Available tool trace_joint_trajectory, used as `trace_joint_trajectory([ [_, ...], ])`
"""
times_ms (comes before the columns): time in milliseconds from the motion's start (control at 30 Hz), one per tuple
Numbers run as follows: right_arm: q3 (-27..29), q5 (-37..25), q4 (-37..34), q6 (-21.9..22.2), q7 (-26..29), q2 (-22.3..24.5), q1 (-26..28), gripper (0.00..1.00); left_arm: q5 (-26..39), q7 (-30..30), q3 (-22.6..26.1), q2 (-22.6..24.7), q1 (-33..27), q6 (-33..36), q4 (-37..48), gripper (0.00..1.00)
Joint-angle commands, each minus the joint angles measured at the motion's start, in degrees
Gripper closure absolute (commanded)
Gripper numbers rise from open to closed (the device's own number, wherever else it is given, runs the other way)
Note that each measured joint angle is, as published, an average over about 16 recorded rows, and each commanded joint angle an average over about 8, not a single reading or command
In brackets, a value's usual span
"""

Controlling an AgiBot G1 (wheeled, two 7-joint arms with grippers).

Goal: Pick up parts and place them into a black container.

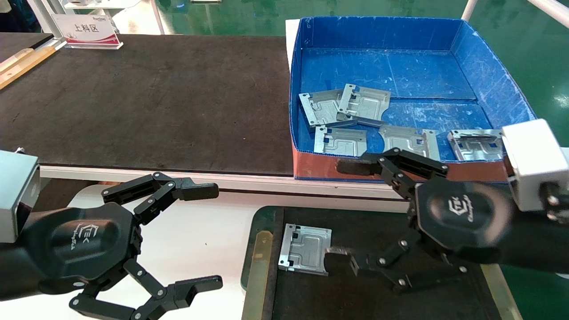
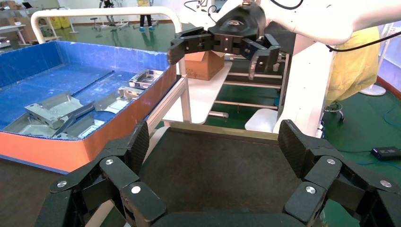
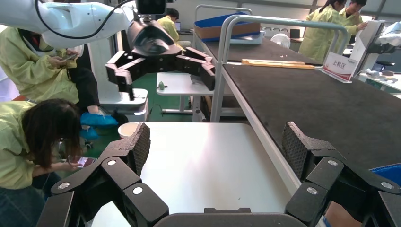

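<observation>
One silver-grey part point(image 1: 306, 248) lies flat at the left end of the black container point(image 1: 262, 213), near the front of the head view. Several more parts point(image 1: 342, 106) lie in the blue box; they also show in the left wrist view point(image 2: 56, 111). My right gripper point(image 1: 338, 210) is open and empty over the container, one fingertip just right of the lying part; the right wrist view point(image 3: 217, 142) shows nothing between its fingers. My left gripper point(image 1: 215, 236) is open and empty over the white table, left of the container; its own view point(image 2: 215, 142) shows the container's bare floor point(image 2: 213, 165).
The blue-walled box point(image 1: 489, 80) with a red front stands behind the container at the right. A large black mat point(image 1: 155, 102) covers the raised table at the left, with a sign point(image 1: 86, 31) at its far corner. People stand beyond the white table point(image 3: 203, 161).
</observation>
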Motion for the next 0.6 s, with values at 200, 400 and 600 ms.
trace_joint_trajectory([
  [200, 2.47, -0.16, 4.34, 0.62, 1.89, 1.82, -2.90, 0.00, 0.00, 0.00, 0.00, 0.00, 0.00, 0.00, 0.00, 0.00],
  [400, 4.36, -0.26, 7.66, 1.09, 3.33, 3.20, -5.12, 0.00, 0.00, 0.00, 0.00, 0.00, 0.00, 0.00, 0.00, 0.00],
  [600, 5.37, -0.26, 9.40, 1.31, 3.94, 3.94, -6.32, 0.00, -0.01, 0.00, -0.01, 0.00, 0.01, -0.01, 0.01, 0.00],
])
